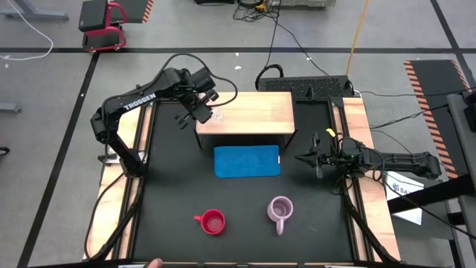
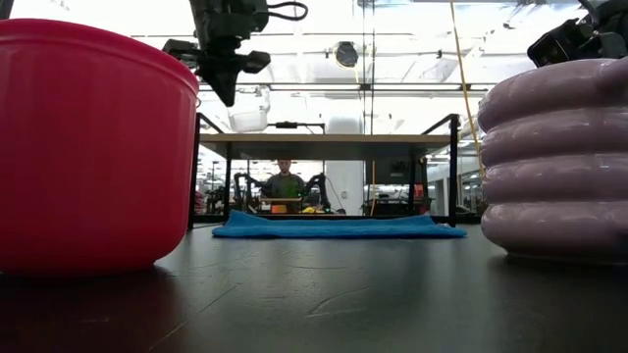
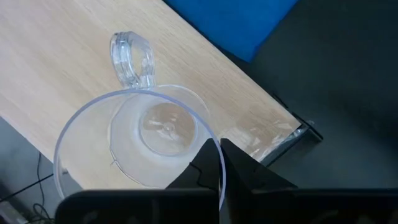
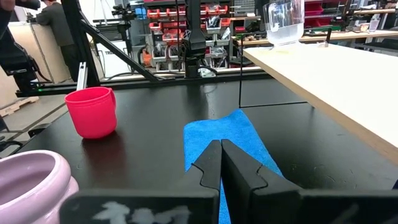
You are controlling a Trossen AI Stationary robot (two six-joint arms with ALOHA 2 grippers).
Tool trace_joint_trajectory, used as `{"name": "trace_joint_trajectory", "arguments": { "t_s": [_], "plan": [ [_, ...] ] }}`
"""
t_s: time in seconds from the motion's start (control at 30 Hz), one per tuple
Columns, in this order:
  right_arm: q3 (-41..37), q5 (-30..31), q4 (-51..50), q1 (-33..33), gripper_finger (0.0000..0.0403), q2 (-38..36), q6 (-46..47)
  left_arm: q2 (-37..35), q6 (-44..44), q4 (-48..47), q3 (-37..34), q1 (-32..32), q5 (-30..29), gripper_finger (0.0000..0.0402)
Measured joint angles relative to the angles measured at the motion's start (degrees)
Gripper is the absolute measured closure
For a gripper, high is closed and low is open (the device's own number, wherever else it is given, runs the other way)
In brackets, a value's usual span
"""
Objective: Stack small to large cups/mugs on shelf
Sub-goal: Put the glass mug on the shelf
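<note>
The small clear glass cup (image 3: 149, 127) is at the left end of the light wooden shelf (image 1: 253, 112); it also shows in the low view (image 2: 251, 110). My left gripper (image 3: 219, 163) is shut on it from above. The red mug (image 1: 213, 222) and the ribbed lilac mug (image 1: 280, 210) stand upright on the black table near its front edge. My right gripper (image 1: 316, 158) is shut and empty, low over the table to the right of the blue mat (image 1: 247, 161). My left gripper holds the glass cup by its rim (image 3: 210, 138), on the side away from the handle (image 3: 132, 57), with one finger inside and one outside. The fingers point down from above. The cup stays upright, mouth up; I cannot tell whether its base rests on the shelf.
The blue mat lies flat in front of the shelf. The shelf's dark open side frames (image 2: 194, 172) stand on the table. A person (image 2: 285, 183) shows in the room behind, and a hand (image 1: 153, 263) at the table's near edge.
</note>
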Motion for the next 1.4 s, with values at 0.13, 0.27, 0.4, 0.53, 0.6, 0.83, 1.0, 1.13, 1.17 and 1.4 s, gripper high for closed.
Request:
{"name": "trace_joint_trajectory", "arguments": {
  "t_s": [0.13,0.27,0.4,0.53,0.6,0.83,1.0,1.13,1.17,1.4],
  "plan": [
    [0.00,0.00,0.01,-0.01,0.0403,0.02,0.02,0.00,0.23,-0.35,0.00,0.00,-0.52,0.0398],
    [0.02,0.00,0.02,0.00,0.0403,0.00,0.02,0.00,0.35,-3.01,0.88,0.00,-0.77,0.0399],
    [0.02,0.00,0.09,-0.01,0.0403,0.00,0.02,0.05,0.30,-4.35,2.85,0.00,0.98,0.0399],
    [0.01,0.00,0.58,-0.01,0.0403,0.01,-0.04,-0.11,-0.15,-5.68,5.68,-0.11,3.65,0.0399],
    [0.02,0.00,0.59,0.00,0.0403,0.02,-0.12,-0.09,-0.30,-6.55,6.19,-0.11,4.58,0.0399],
    [0.01,0.00,0.59,-0.02,0.0403,0.02,-0.47,-0.07,-1.57,-7.96,6.34,-0.14,6.23,0.0400],
    [0.02,0.01,0.59,-0.02,0.0403,0.01,-1.44,0.28,-2.88,-8.35,6.35,-0.50,6.76,0.0400],
    [0.00,0.01,0.57,-0.01,0.0403,0.01,-1.51,2.21,-4.15,-9.25,6.34,-0.76,5.30,0.0400],
    [0.02,0.00,0.57,-0.01,0.0403,0.00,-1.61,2.57,-4.45,-9.29,6.34,-0.76,4.88,0.0400],
    [0.02,0.00,0.50,-0.01,0.0403,0.01,-1.92,3.72,-5.51,-9.86,6.34,-0.76,3.40,0.0401]
  ]
}}
